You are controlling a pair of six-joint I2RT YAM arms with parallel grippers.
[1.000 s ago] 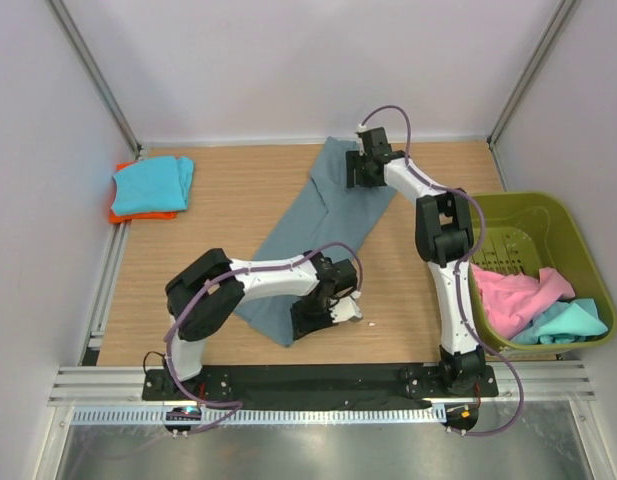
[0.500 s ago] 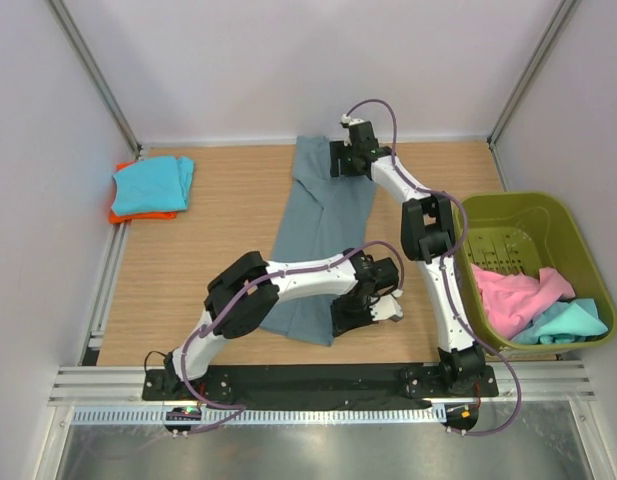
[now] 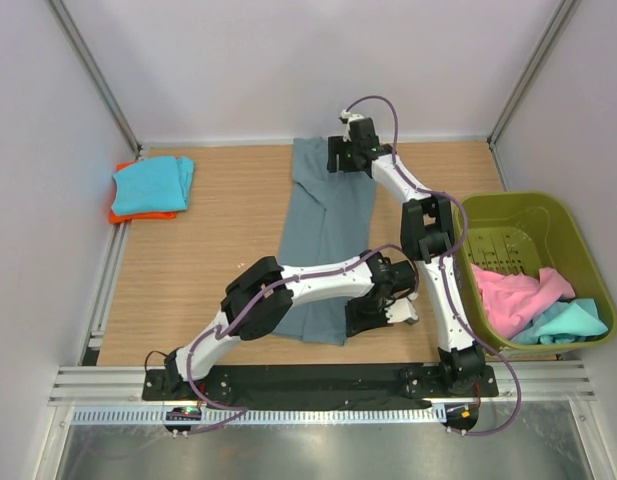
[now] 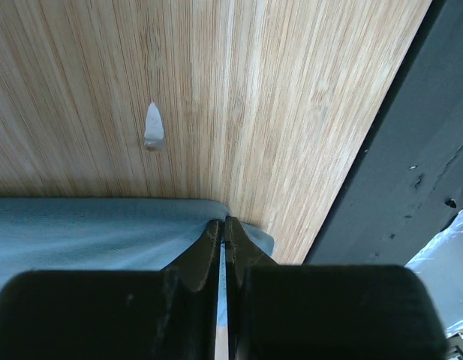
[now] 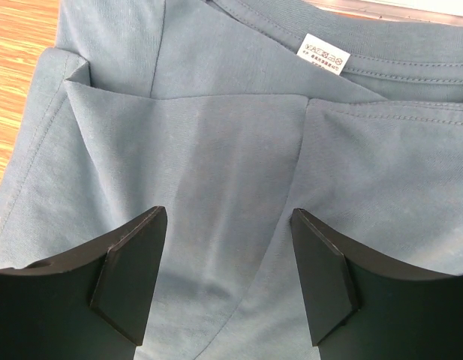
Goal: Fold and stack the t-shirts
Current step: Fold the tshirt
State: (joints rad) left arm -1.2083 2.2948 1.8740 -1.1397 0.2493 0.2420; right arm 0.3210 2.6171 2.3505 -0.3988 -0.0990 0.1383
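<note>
The slate blue-grey t-shirt (image 3: 323,225) lies folded into a long narrow strip from the back of the table toward the front. My left gripper (image 3: 385,312) is shut on the shirt's near right corner, low over the table; in the left wrist view the jaws (image 4: 222,223) pinch the cloth edge (image 4: 81,232). My right gripper (image 3: 350,157) is open above the collar end. In the right wrist view its open fingers (image 5: 227,225) straddle the cloth (image 5: 216,150) below the white label (image 5: 323,54).
A folded turquoise shirt (image 3: 153,183) lies on an orange one (image 3: 118,212) at the far left. The olive-green basket (image 3: 548,215) at the right holds a pink shirt (image 3: 516,297) and a turquoise shirt (image 3: 570,320). A small white scrap (image 4: 153,127) lies on the wood.
My left gripper has dragged the shirt's near end to the right, straightening the strip. My right gripper has shifted a little left at the collar end.
</note>
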